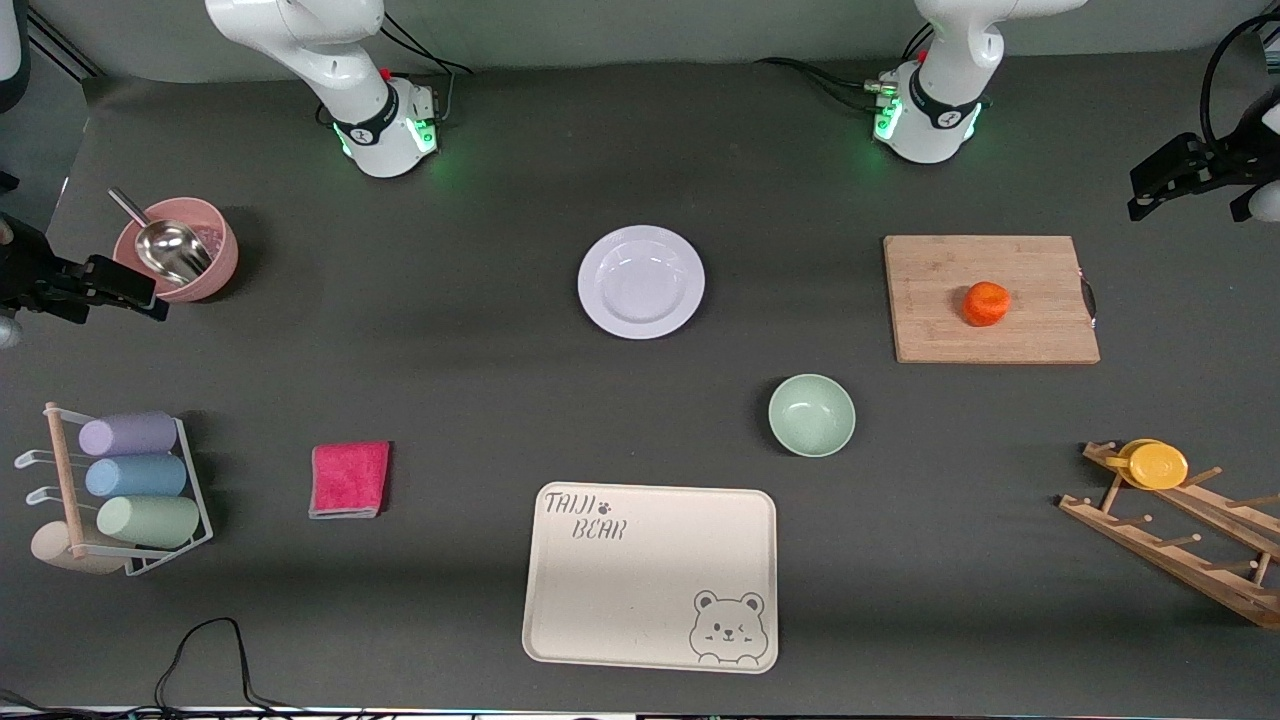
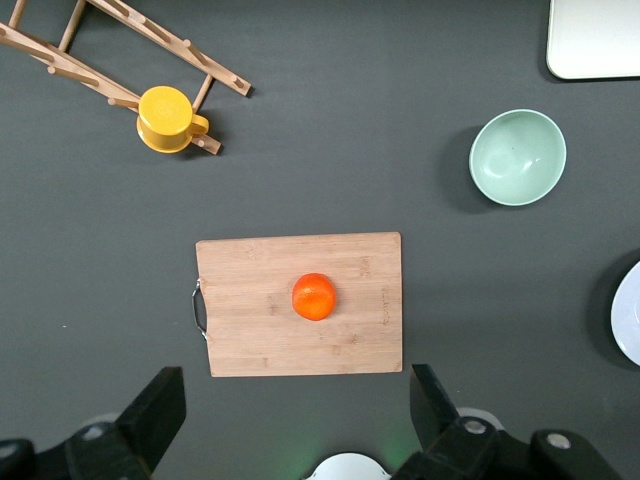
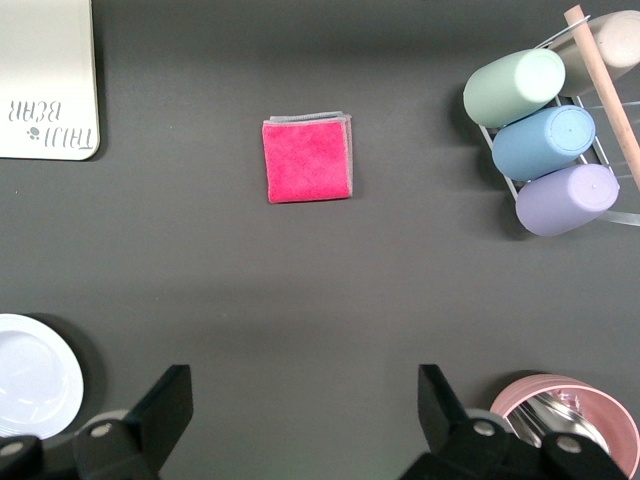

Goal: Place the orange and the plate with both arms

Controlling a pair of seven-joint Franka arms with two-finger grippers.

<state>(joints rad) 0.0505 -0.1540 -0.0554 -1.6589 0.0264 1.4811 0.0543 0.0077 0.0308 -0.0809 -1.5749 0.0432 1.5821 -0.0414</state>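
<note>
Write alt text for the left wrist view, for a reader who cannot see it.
An orange sits on a wooden cutting board on a dark table, with the left claw open and empty above them. A pale green bowl and a yellow cup on a wooden rack lie farther off, and the white plate shows at one edge.

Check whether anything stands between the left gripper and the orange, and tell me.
Nothing visible does. The left gripper is up in the air, open and empty. The orange sits alone on the wooden cutting board, uncovered. The green bowl stands off the board, nearer the front camera.
</note>
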